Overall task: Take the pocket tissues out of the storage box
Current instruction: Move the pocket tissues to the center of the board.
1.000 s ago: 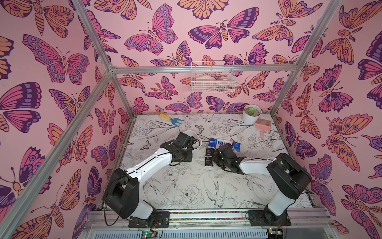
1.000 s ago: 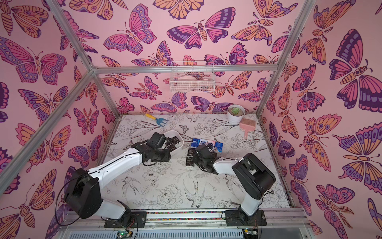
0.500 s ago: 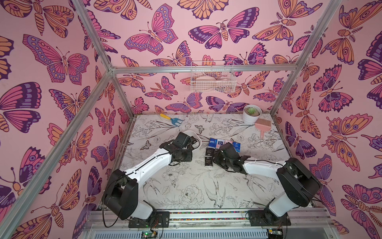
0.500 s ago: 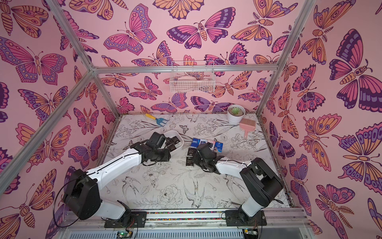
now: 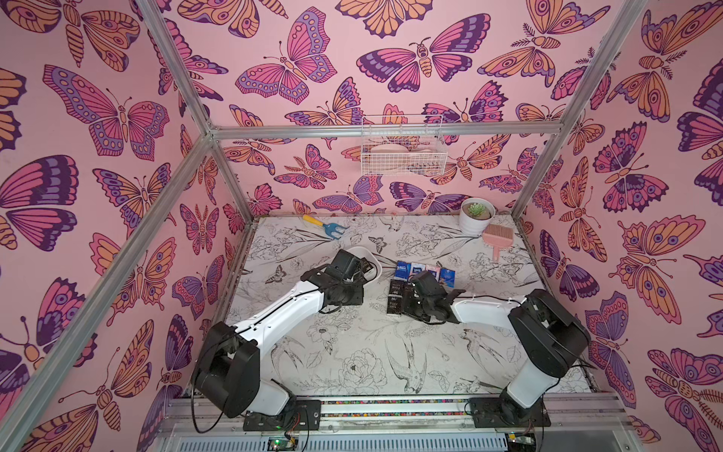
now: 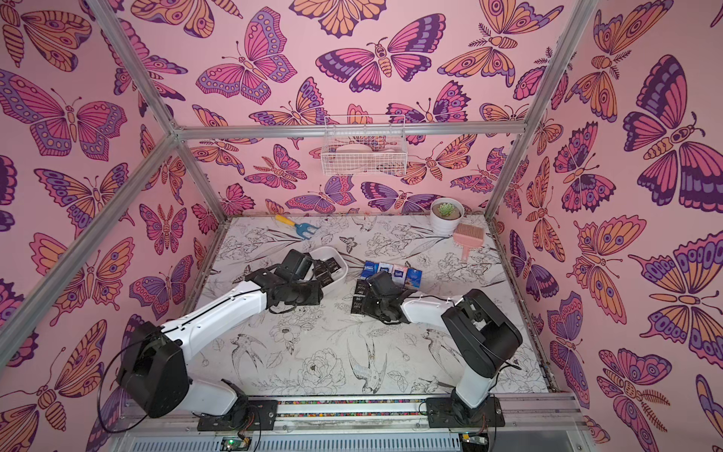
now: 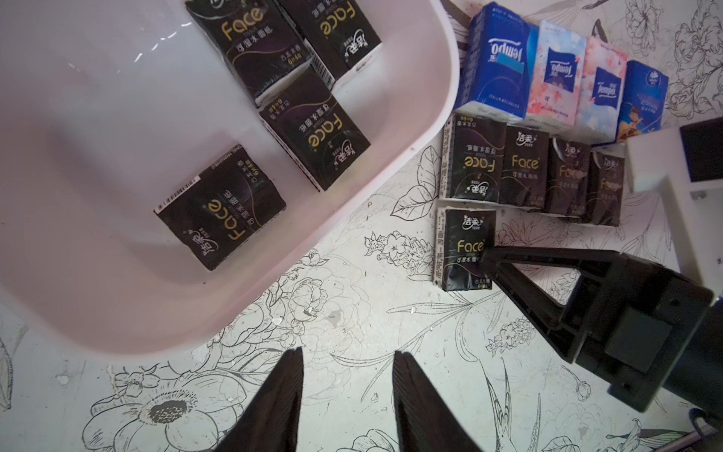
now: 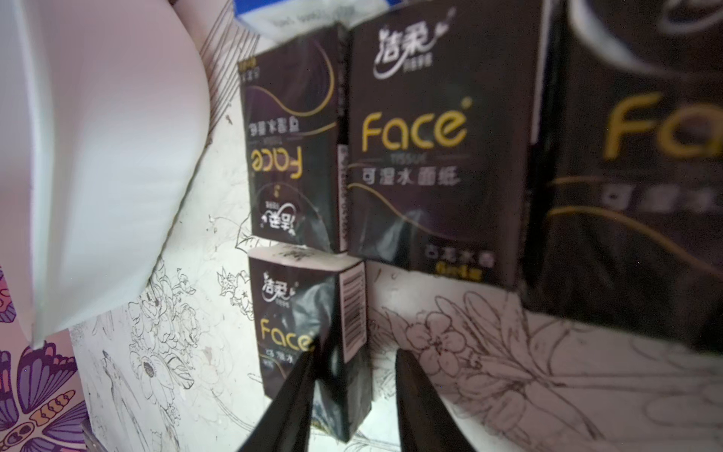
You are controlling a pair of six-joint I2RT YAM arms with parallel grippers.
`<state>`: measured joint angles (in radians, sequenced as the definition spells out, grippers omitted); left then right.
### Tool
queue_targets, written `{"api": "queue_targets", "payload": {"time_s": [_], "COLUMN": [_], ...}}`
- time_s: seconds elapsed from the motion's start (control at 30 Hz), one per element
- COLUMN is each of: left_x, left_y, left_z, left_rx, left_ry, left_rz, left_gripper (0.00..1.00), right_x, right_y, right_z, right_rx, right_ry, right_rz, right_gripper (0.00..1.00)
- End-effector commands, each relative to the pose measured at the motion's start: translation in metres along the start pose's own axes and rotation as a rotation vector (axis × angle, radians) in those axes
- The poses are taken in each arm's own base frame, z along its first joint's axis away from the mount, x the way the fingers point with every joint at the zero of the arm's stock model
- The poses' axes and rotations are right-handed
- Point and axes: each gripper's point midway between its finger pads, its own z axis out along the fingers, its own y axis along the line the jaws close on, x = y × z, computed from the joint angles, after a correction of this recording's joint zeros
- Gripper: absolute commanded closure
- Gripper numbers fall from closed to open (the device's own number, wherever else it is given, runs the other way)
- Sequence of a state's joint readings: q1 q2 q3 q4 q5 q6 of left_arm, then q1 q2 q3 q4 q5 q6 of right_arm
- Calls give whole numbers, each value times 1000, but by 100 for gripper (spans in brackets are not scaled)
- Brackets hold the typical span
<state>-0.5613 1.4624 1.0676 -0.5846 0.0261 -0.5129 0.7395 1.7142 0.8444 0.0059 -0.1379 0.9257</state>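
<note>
Hovering just outside the storage box (image 7: 98, 137), your left pincer (image 7: 348, 356) has its fingers spread with nothing between them, only bare table (image 7: 352, 305) below. Inside the box you've got four black pocket tissues (image 7: 219, 207) lying flat: three bunched and touching at one end, one alone nearer the middle. Outside, just beside the box's wall, sits a row of four coloured packets (image 7: 555, 70): blue, two pink-and-white, blue, edges touching. Next to that row, also near the box, is a row of four black packets (image 7: 524, 168), side by side and touching. One lone black packet (image 8: 297, 332) lies flat on the table by the end of the black row nearest the box, apart from the box wall. Your right pincer (image 8: 358, 354) is at that lone packet: fingers spread, one finger over its printed face, the other clear of its barcode edge, so no pinch. Well away from the box, by the back wall: a potted succulent (image 5: 476, 214), a pink brush (image 5: 497, 236) just beside it, and a blue hand fork (image 5: 331, 228). A white wire basket (image 5: 403, 154) hangs on that wall.
</note>
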Motion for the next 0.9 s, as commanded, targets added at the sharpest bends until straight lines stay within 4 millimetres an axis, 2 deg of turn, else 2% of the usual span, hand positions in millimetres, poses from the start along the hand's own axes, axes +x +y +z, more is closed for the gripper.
{"api": "queue_targets", "payload": {"time_s": [0.0, 0.2, 0.47, 0.87], "left_x": [4, 5, 9, 8], "left_y": [8, 9, 15, 17], "left_z": [-3, -2, -3, -6], "left_rx": [-26, -30, -46, -47], "left_ry": [6, 11, 5, -3], "left_rz": [-1, 0, -6, -16], "left_gripper": [57, 57, 57, 57], "right_x": [9, 12, 8, -1], "right_y": [-3, -9, -7, -10], "right_z": [3, 11, 23, 10], "right_rx": [25, 15, -54, -46], "right_ry": [48, 39, -11, -73], "right_rz": [-22, 53, 204, 249], "right_gripper": [67, 76, 86, 88]}}
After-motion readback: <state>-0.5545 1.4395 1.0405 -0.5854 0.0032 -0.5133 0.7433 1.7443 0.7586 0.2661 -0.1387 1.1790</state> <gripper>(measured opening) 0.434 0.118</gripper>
